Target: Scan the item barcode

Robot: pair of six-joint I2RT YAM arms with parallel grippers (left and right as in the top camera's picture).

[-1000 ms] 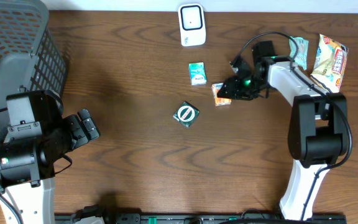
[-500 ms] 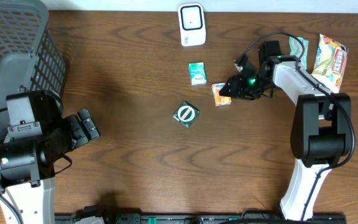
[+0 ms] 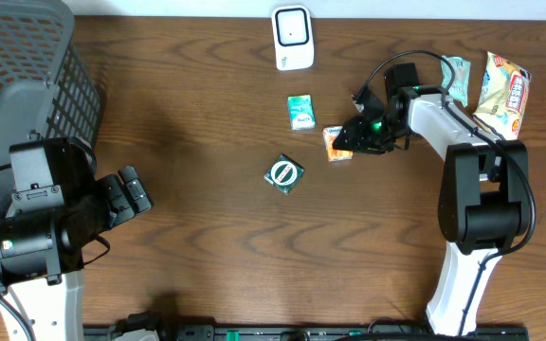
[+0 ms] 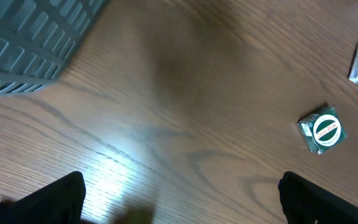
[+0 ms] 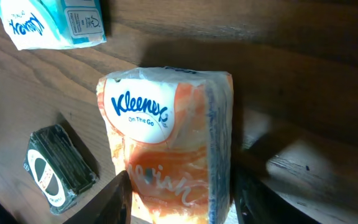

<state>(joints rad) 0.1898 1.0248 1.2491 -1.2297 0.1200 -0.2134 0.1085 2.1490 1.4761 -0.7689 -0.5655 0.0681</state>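
Wood counter [image 3: 207, 265]. Grey basket [image 3: 27, 85] at far left. Left end effector [image 3: 133, 192] at near left, jaws wide, nothing between them. Right end effector [image 3: 347, 140] right of centre, jaws partway apart, straddling the orange Kleenex pack [image 5: 166, 143], which lies on the counter; can't tell if it's gripped. White scanner [image 3: 293, 38] far centre, apart from the pack. Teal pack [image 3: 300, 111] just left of the Kleenex.

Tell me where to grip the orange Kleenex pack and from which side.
Probably across its long sides, mid-length, from straight above. The orange Kleenex pack lies flat, label up, and narrow; the right gripper straddles it that way.
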